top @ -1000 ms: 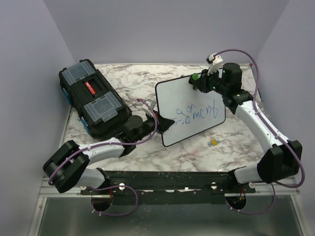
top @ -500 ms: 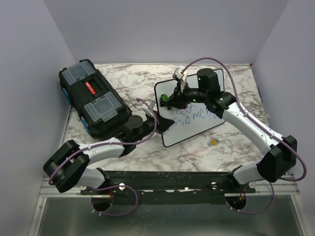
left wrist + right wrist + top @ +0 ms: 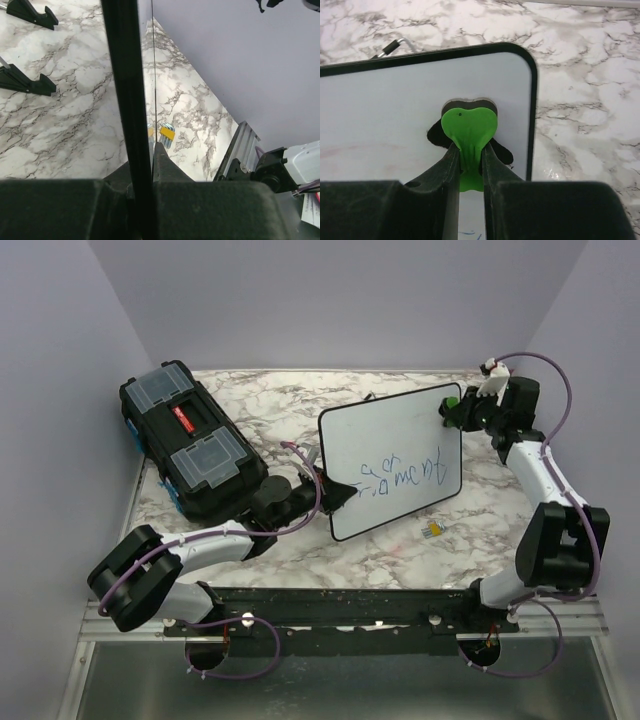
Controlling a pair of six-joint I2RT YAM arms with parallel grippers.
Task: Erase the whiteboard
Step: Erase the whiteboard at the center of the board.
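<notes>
— Where is the whiteboard (image 3: 392, 465)?
— Held up above the marble surface (image 3: 290, 405), just right of the black toolbox (image 3: 190, 440). Blue handwriting (image 3: 400, 476) runs across its lower half.
— And the left tool (image 3: 333, 492)?
— It is pressed together on the board's black frame, at the left edge.
— The right tool (image 3: 455, 412)?
— It pinches a green eraser (image 3: 469, 127), whose dark pad lies against the white face by the upper right corner.
— Anything else?
— A small yellow item (image 3: 433, 530) lies near the board's lower edge.
</notes>
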